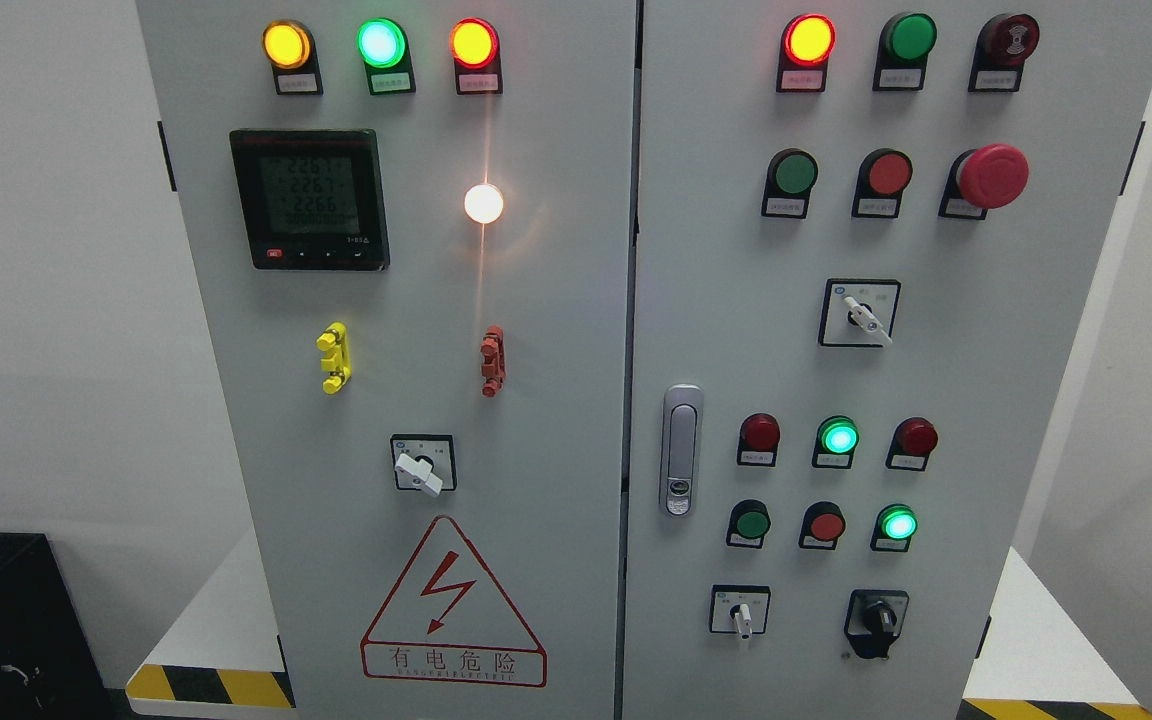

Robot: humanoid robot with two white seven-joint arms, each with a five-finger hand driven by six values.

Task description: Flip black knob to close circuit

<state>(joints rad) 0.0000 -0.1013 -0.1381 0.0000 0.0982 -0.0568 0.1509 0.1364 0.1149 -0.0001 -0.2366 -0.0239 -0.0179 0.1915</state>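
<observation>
1. Head view faces a grey two-door electrical cabinet (pixel 556 420). Neither robot hand nor arm appears in frame, so the state of the fingers cannot be told.
2. Black knob (pixel 877 617): near the lower right corner of the right door, on a black mount, the lowest control on that door. Its grip reads roughly upright; the exact position is hard to judge.
3. Just left of it, at the same height, a white-handled selector switch (pixel 741 612) on a square plate, handle pointing down.
4. Above these, two rows of small round buttons and lamps; the green lamp (pixel 838 437) in the upper row and the green lamp at the right end of the lower row (pixel 898 523) are lit.
5. Upper right door: red mushroom emergency-stop button (pixel 992 176) near the right edge; a lit red-ringed lamp (pixel 808 40) at the top.
6. Door latch handle (pixel 680 450), silver, upright, on the right door's left edge.
7. Left door: digital meter (pixel 309 198) near the upper left, digits too blurred to read; bright white lamp (pixel 483 203) to its right.
8. Left door, lower centre: red-bordered triangular electrical hazard sign (pixel 453 610), with a white selector switch (pixel 422 464) just above it.
</observation>
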